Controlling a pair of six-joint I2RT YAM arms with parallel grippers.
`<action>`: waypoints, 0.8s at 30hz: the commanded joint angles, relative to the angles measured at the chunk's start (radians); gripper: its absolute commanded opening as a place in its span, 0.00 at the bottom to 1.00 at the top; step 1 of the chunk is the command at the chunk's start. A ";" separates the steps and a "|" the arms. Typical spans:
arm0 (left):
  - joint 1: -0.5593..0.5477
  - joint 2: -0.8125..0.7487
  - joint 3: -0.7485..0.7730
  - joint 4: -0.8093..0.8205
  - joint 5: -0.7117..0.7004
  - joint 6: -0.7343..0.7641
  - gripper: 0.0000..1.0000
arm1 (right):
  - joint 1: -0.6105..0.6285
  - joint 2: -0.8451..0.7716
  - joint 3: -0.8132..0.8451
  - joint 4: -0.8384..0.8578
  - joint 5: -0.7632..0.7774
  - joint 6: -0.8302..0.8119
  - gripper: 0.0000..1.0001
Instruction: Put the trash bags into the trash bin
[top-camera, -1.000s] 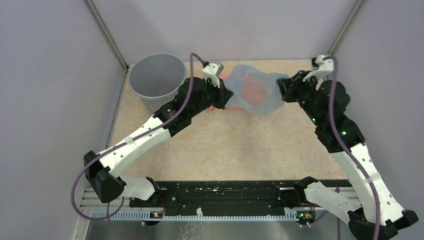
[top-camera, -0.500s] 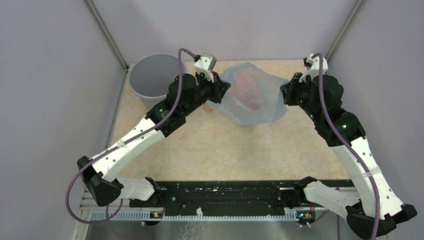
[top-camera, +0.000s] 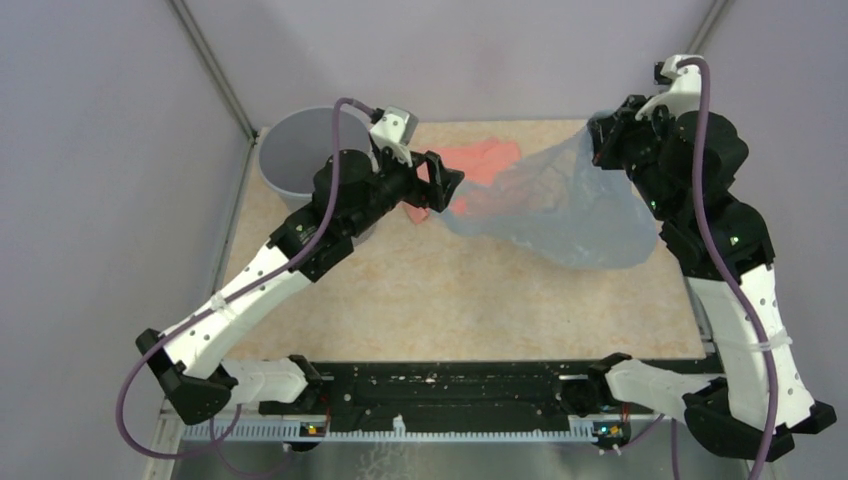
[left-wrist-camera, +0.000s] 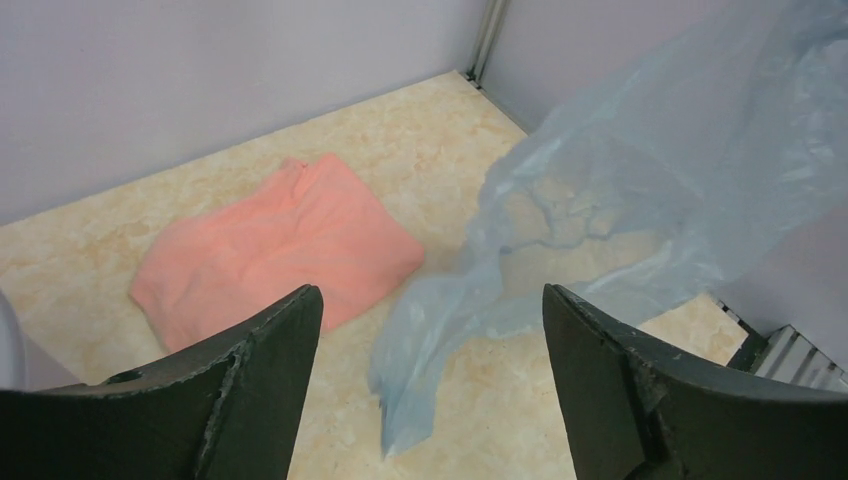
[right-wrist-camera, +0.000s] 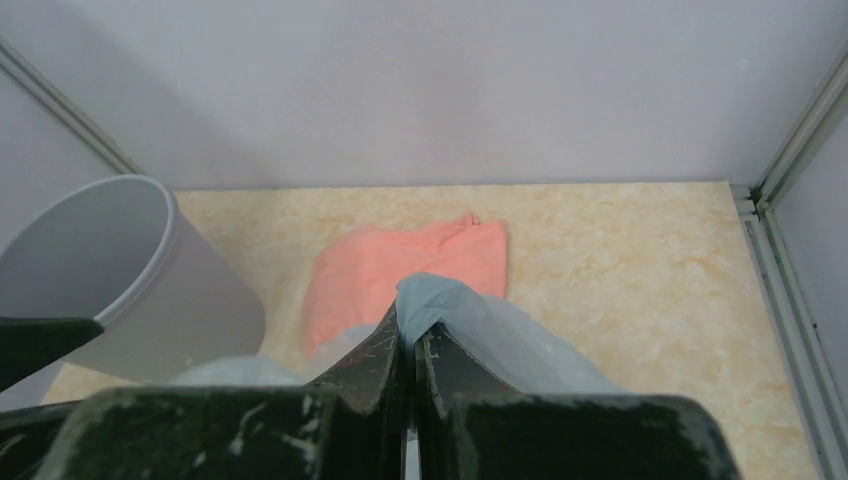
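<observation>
Lifting of the bag seems to be the step in hand. The pale blue bag (top-camera: 570, 215) hangs in the air over the right far part of the tabletop, wide and crinkled, and its lower end trails down toward the middle. The grey bin (top-camera: 290, 198) stands upright in the far left corner, well apart from the bag, and I see nothing inside it. The right tool (top-camera: 602, 130) is pressed together on one upper edge of the bag and carries it alone. The left tool (top-camera: 445, 188) is spread wide near the bin and pinches nothing; the loose end of the bag hangs in front of it without touching.

For the next move, I judge that the right arm must bring the bag leftward over the bin mouth. The bag looks larger than the bin, so the left tool may need to gather or push the loose part in.

Plain lilac walls (top-camera: 450, 60) close the room on three sides. The tabletop (top-camera: 480, 290) is beige with a marble pattern and looks smooth. A salmon-pink trash bag lies flat on it, between the bin and the blue bag.
</observation>
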 joint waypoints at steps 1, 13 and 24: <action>-0.001 -0.076 0.042 -0.005 -0.030 0.044 0.88 | -0.001 0.033 0.057 -0.044 0.038 -0.031 0.00; 0.153 -0.004 0.066 -0.165 -0.326 0.136 0.90 | -0.001 0.094 0.154 -0.114 0.043 -0.077 0.00; 0.324 0.225 0.202 -0.387 -0.290 0.114 0.75 | -0.001 0.111 0.186 -0.141 0.052 -0.116 0.00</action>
